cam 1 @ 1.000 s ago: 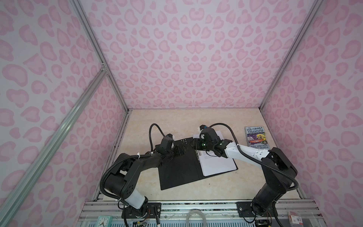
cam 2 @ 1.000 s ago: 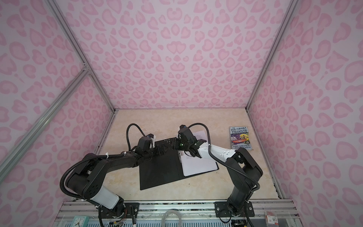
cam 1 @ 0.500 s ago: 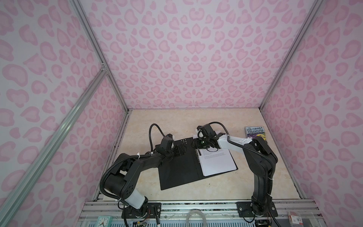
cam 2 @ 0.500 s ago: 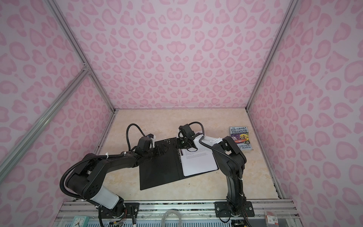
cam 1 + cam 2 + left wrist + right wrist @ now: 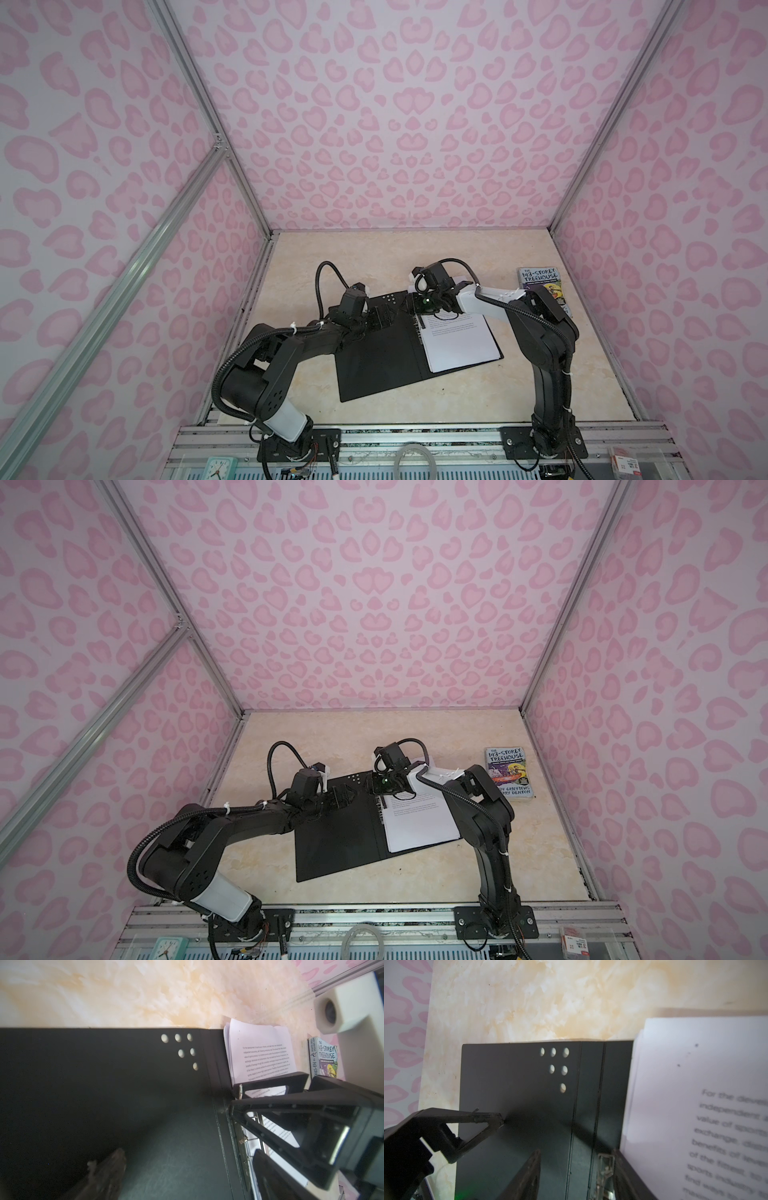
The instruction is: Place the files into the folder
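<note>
**Working the spine clip while the papers lie on the open folder**

Starting from the table: the folder lies open on it, black inside facing up; the files sit as a stack on its right half, their inner edge just beside the spine, their top corners fanned and poking past the folder's far edge; the paperback book lies well apart to the right and is no part of this.

My left gripper has its jaws spread wide and holds nothing; it sits low over the left cover near the far edge, and whether it presses down I cannot tell. My right gripper is at the far end of the spine, jaws apart and closed on nothing; the metal clip stands between them, close to the paper-side finger.

I judge the step in hand to be fastening the sheets under that clip. To do it well I should keep the left cover pinned flat so the folder cannot slide; bring my right jaws in on the metal alone, not on the paper edge; move slowly, since the fanned sheets may shift; and check that every sheet sits under the clip.
</note>
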